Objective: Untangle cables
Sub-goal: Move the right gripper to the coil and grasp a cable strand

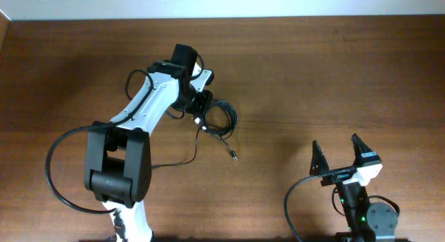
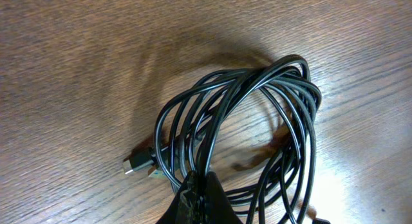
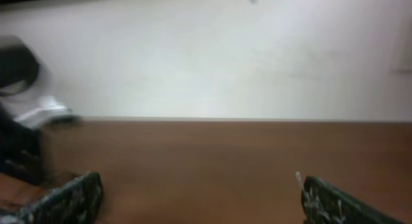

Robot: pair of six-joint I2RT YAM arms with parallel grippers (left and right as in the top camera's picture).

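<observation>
you are looking at a robotics lab: left arm (image 1: pixel 149 103) and right arm (image 1: pixel 356 204) are sitting at a wooden desk (image 1: pixel 313 75) facing a pale wall (image 3: pixel 206 56).

The cables (image 2: pixel 308 102) run off the left wrist view's bottom edge; the right wrist view is blurred.

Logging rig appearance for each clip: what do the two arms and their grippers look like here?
The left arm has white links, black joint housings and a thick black cable looping from its base. The right gripper has two pointed black fingers, pale-speckled, on a white mount; a green light glows behind it.
</observation>
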